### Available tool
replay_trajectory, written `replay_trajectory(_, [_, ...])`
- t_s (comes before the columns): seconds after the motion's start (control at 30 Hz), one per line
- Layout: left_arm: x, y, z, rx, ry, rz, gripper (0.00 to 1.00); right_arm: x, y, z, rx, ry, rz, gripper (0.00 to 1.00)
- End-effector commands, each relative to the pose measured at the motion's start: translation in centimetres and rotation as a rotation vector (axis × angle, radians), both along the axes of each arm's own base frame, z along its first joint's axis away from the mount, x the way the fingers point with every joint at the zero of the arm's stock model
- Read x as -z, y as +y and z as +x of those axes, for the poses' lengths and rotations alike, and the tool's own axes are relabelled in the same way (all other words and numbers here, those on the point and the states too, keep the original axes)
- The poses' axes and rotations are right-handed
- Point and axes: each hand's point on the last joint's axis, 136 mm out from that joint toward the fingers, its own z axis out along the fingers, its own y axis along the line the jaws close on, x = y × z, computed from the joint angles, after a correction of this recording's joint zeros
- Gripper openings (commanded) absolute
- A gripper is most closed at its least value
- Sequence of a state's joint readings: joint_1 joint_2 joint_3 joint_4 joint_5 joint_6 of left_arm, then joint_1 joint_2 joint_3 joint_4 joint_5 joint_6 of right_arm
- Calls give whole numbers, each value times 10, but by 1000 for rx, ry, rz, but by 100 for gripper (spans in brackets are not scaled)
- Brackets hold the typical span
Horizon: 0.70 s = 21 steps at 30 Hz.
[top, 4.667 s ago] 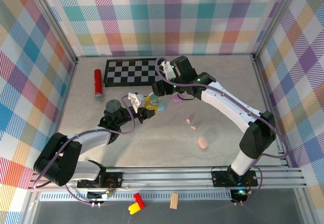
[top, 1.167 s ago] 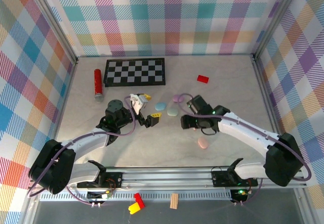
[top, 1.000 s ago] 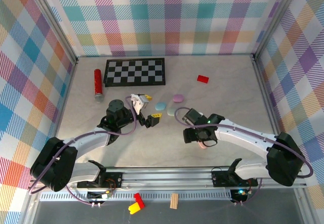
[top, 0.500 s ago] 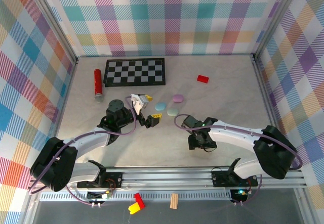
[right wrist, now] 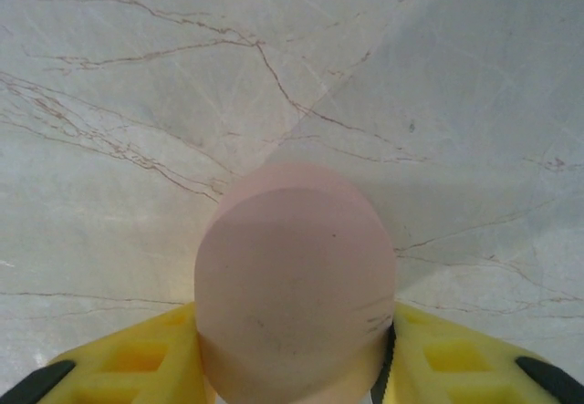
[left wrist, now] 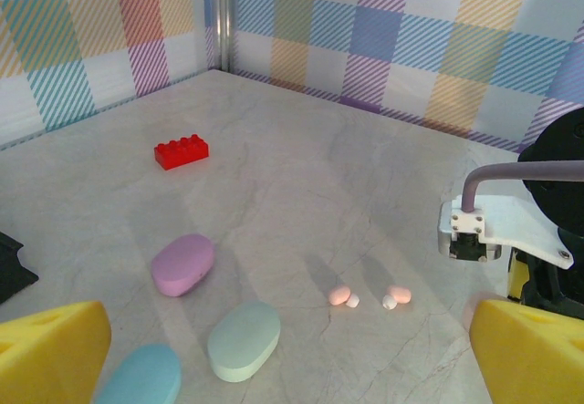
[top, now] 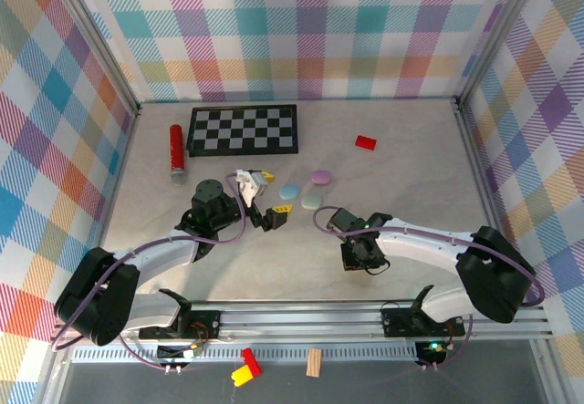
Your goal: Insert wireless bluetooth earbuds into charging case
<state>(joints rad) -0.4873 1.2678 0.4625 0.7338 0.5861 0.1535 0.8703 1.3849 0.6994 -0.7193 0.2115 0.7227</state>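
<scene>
R gripper [right wrist: 294, 360] is clamped narrow on pale pink oval plastic case [right wrist: 294, 281], near-centre of table. L gripper [left wrist: 287, 354] is held wide, nothing gripped. Two tiny pink plastic earbuds [left wrist: 345, 296] are seen loose, near-right of mint-green oval case [left wrist: 244, 340].

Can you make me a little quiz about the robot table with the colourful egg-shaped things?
1. True or false: the right gripper has the pink case between its fingers.
2. How many pink earbuds lie on the table?
3. Which case lies nearest the red brick? A blue, B purple, C green.
Key: 1 true; 2 two; 3 B, the purple case.
</scene>
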Motion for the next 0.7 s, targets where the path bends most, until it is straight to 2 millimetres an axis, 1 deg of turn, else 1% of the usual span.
replay_trajectory(0.0, [-18,-3,2,21,-46,-26,100,4,0,-5,3,21,1,40])
replay_trajectory(0.13, [-18,-3,2,22,-40,-29,100,-6,6,0,-31,-8,32,39])
replay_trajectory(0.17, [-19,-3,2,24,-40,-31,100,-13,11,4,-62,-29,53,38])
replay_trajectory(0.23, [-20,-4,1,33,-32,-34,100,-28,27,10,-159,-73,124,35])
replay_trajectory(0.33, [-20,-7,-5,77,-9,-30,100,-60,56,17,-331,-150,263,35])
replay_trajectory(0.4, [-22,-11,-10,120,8,-29,100,-84,69,19,-443,-198,321,35])
replay_trajectory(0.5, [-27,-18,-22,203,34,-45,100,-113,84,14,-612,-227,405,33])
replay_trajectory(0.67, [-28,-27,-48,350,99,-35,100,-157,99,3,-819,-256,521,31])
